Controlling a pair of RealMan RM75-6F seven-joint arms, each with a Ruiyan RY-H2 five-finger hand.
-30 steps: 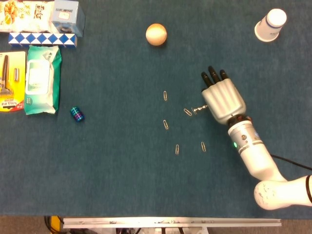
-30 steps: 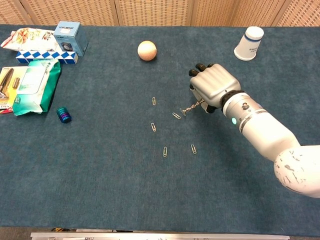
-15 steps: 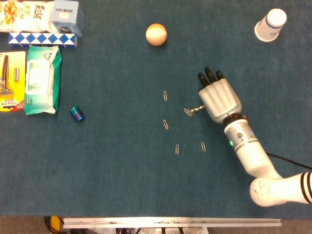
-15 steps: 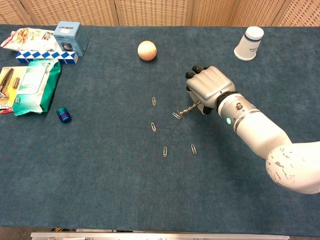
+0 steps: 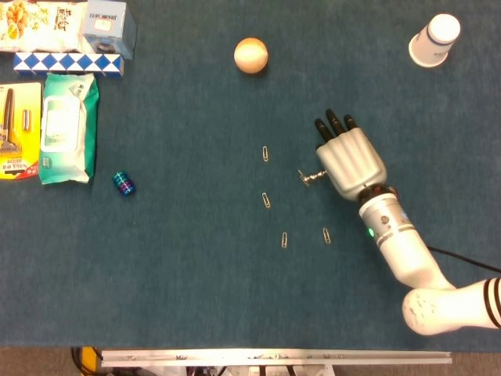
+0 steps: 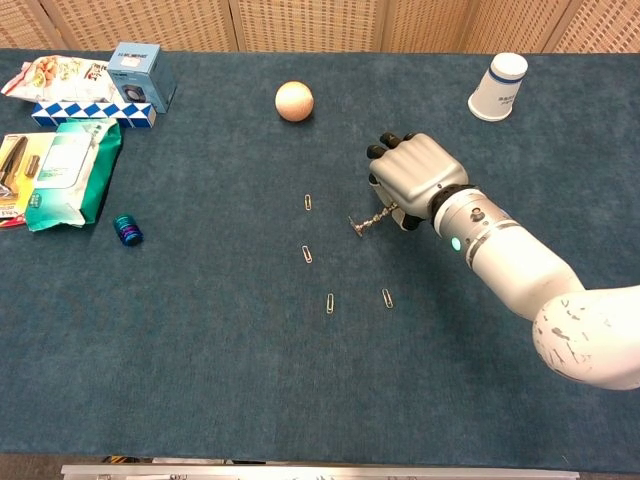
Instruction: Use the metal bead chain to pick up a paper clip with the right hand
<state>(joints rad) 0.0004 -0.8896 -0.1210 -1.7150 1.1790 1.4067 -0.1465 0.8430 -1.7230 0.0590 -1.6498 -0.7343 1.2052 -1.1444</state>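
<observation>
The right hand (image 5: 350, 162) was closed around the bead chain (image 5: 311, 177), whose short free end stuck out sideways from the thumb side, long axis running away from the palm toward the clips. A paper clip (image 6: 356, 229) appeared to hang at the chain's tip, though it was too small to be sure it was clear of the table (image 5: 196, 274). The other clips (image 5: 268, 200) lay further out beyond the tip. The left hand was out of sight. A cup (image 5: 433, 39) stood mouth down, well beyond the fingers; its contents could not be seen.
</observation>
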